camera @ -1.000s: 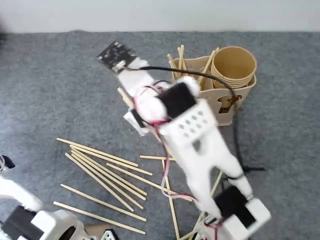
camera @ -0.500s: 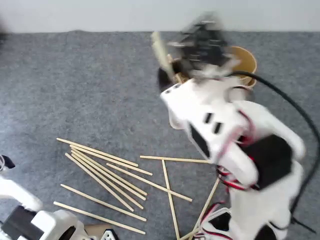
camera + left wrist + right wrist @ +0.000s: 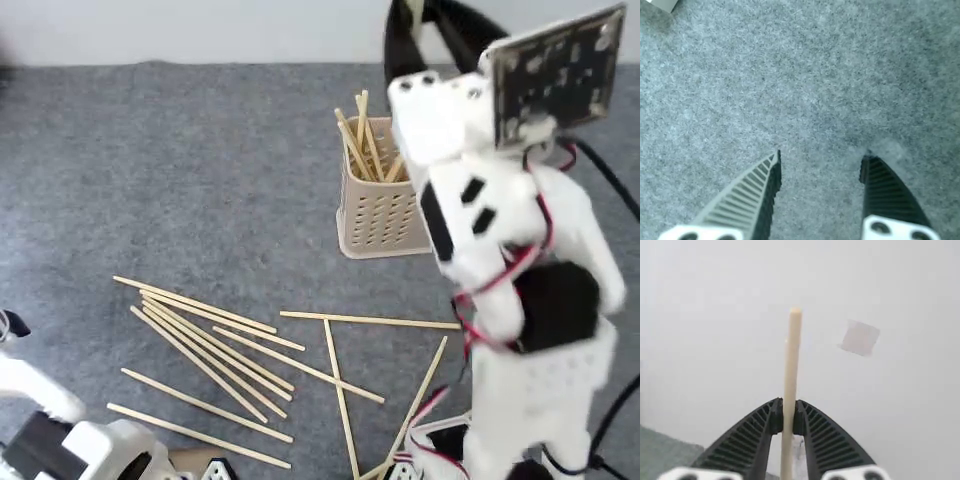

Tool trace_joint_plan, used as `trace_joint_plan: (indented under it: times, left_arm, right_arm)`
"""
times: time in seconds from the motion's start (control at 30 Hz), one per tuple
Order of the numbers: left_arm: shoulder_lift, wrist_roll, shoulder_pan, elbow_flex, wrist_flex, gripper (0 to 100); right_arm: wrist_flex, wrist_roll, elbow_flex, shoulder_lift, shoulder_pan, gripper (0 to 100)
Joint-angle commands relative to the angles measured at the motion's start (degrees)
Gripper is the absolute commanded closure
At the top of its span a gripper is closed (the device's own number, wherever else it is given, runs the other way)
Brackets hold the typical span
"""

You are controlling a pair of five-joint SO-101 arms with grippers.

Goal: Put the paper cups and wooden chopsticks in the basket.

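Down at the near left corner, the left gripper (image 3: 822, 156) hangs over bare grey mat (image 3: 150, 150) with its jaws wide apart and nothing between them. Next along, the loose chopsticks (image 3: 210, 345) lie flat in a fan on the mat, most of them slanting one way and a few crossed nearer the middle, all well apart from the basket (image 3: 375, 225). The basket stands upright with a bundle of sticks (image 3: 362, 140) already leaning out of its top. On the right, the right gripper (image 3: 788, 405) is up high and clamped on a single chopstick (image 3: 792, 355). That stick runs straight out along the line of the fingers and points at the white wall (image 3: 715, 315), not down. From where I stand, the basket sits lower than that gripper and just to the fan's side of the arm. I'd say the right arm is far the nearer, and the stick's long axis must tip end-down over the basket's mouth before letting go.
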Motion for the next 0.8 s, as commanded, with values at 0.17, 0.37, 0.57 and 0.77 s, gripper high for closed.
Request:
trace_joint_plan:
  times: [0.17,0.37,0.57,0.77]
  left_arm:
    - [-2.29,-0.26,0.09,-0.84,-0.88,75]
    - [-2.29,-0.26,0.18,-0.84,-0.88,75]
    - [-2.2,-0.26,0.18,-0.84,-0.97,75]
    - [-2.2,-0.26,0.18,-0.75,-0.97,75]
  right_arm:
    - [-22.9,-3.52,21.54,-1.54,5.05,98.9]
    - [-31.87,-3.6,34.11,-1.54,5.32,98.9]
    - [-32.66,-7.03,43.52,-3.65,4.97,98.6]
    - [-27.21,-8.09,44.4,-6.73,4.79,77.6]
